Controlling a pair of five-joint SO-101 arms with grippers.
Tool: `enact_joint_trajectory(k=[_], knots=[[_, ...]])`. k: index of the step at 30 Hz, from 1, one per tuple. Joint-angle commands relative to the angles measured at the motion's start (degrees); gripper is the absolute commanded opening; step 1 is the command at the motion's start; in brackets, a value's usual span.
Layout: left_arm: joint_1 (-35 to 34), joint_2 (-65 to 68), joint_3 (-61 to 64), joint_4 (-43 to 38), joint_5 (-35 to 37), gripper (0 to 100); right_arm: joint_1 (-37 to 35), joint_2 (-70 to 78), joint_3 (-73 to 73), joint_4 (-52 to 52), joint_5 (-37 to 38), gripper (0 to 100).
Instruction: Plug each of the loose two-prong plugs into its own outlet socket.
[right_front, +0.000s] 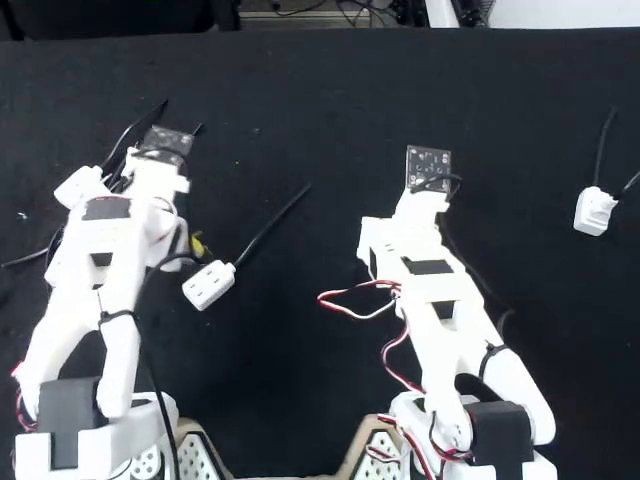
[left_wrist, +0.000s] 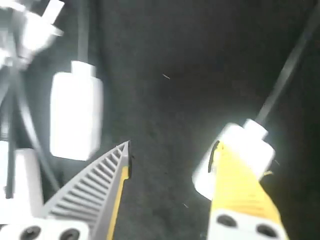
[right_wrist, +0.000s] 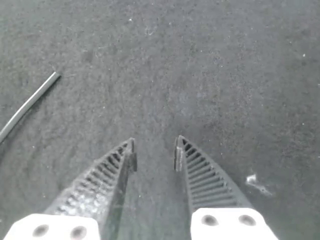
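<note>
Left gripper (left_wrist: 171, 150) is sitting with jaws wide apart, clamping nothing. A white block (left_wrist: 75, 116) is lying just past one finger, and a white corded piece (left_wrist: 240, 145), an outlet socket, is lying below the other. Right gripper (right_wrist: 155, 142) is hovering, jaws apart, over the black cloth (right_wrist: 210, 70), with a cable end (right_wrist: 30, 105) lying off to one side. One plug is looking mated already, so I'm judging the rest of the plugging as remaining.

The left wrist view is smeared: a white block (left_wrist: 75, 116) with a cord is too blurred to tell socket from plug, a pronged plug (left_wrist: 42, 22) is cut by the picture's edge, and an outlet socket (left_wrist: 245, 142) lies partly behind a yellow finger (left_wrist: 239, 186) of the left gripper (left_wrist: 171, 146). From above, the left arm (right_front: 110, 260) covers cables (right_front: 150, 115) near the tabletop's left edge; the white piece (right_front: 595, 210) by the right edge has one of its two cords cut off.
</note>
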Motion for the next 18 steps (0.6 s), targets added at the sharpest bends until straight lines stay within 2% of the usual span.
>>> enact_joint_trajectory(k=[1,9,15,18], knots=[[-2.6,-0.4,0.0,-5.5,-0.1,26,-0.6,-2.4,-0.7,-1.4,0.3,12.0],[-4.3,-0.4,5.6,-11.1,-0.4,26,-0.5,-2.4,-0.6,-1.4,0.3,12.0],[-5.7,-0.4,7.3,-10.7,-0.6,26,-0.5,-2.4,-0.6,-1.4,0.3,12.0],[-5.5,-0.4,10.1,-10.8,-3.4,26,-0.5,-2.4,-0.6,-1.4,0.3,12.0]])
